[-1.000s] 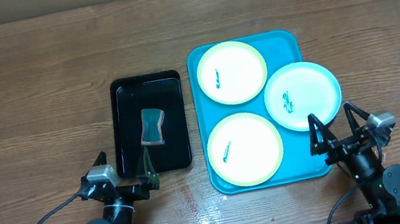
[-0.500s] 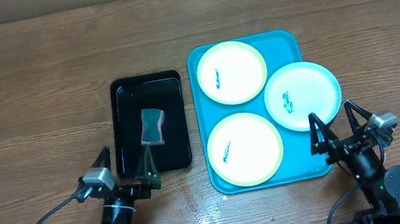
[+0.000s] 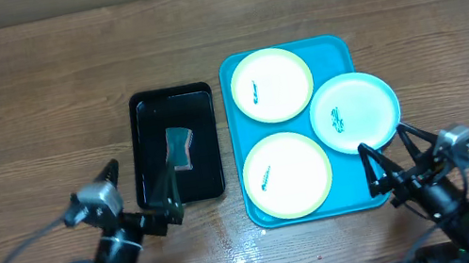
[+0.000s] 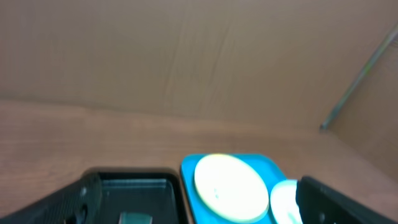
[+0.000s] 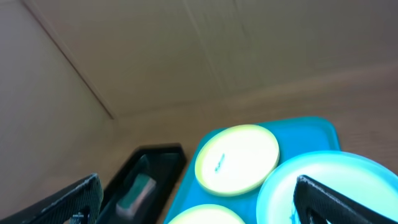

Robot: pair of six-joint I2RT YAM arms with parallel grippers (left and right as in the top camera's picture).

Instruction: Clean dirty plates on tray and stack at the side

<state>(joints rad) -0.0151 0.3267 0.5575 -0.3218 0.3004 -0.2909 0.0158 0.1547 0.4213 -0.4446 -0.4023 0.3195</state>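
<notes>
**Three smeared plates on a tray set lengthwise away from the robot**

The turquoise tray point(image 3: 333, 54) lies flat on the table point(image 3: 39, 107), right of centre. Its long axis runs from the robot's edge toward the far edge, with a short end facing the arms.

Along that axis sit the far yellow-green plate point(image 3: 272, 85) and the near yellow-green plate point(image 3: 287, 174), close together. The pale-blue plate point(image 3: 354, 111) lies to their right, level with the gap between them, and overhangs the tray's right rim. Each plate carries a teal smear point(image 3: 250, 92) on its white centre.

Just left of the tray, parallel to it, is a black tray point(image 3: 206, 170) holding a sponge point(image 3: 179, 148).

The left gripper point(image 3: 141, 183) is at the black tray's near end, released and empty with its fingers spread. The right gripper point(image 3: 389, 155) is by the turquoise tray's near right corner, likewise released and empty.
</notes>
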